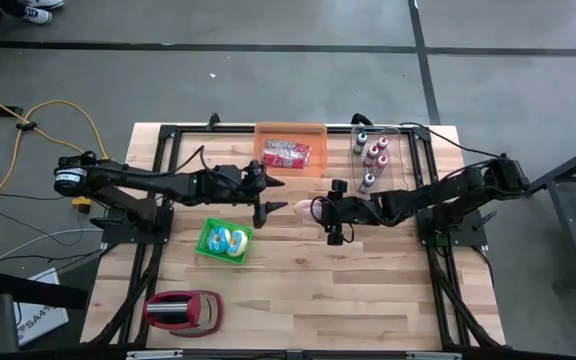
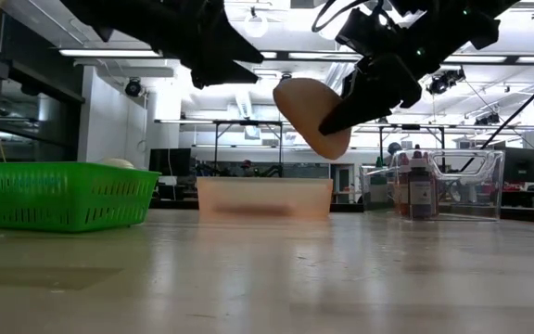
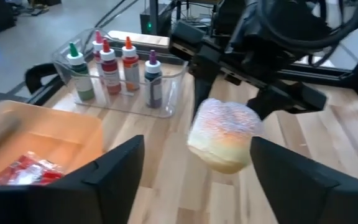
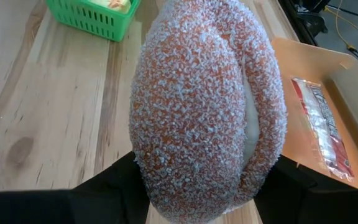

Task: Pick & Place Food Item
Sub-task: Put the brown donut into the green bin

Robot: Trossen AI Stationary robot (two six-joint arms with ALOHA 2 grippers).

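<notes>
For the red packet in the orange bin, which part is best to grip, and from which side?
Probably from above, jaws across the narrow width at the middle of the red packet: it lies flat in the orange bin, whose walls block any sideways approach.

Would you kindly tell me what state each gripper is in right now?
Left gripper: open, holding nothing, facing the bun.
Right gripper: shut on the sugared bun, above the table.

Rough sugared bun (image 4: 207, 112) (matt), wooden table (image 1: 368, 290).
</notes>
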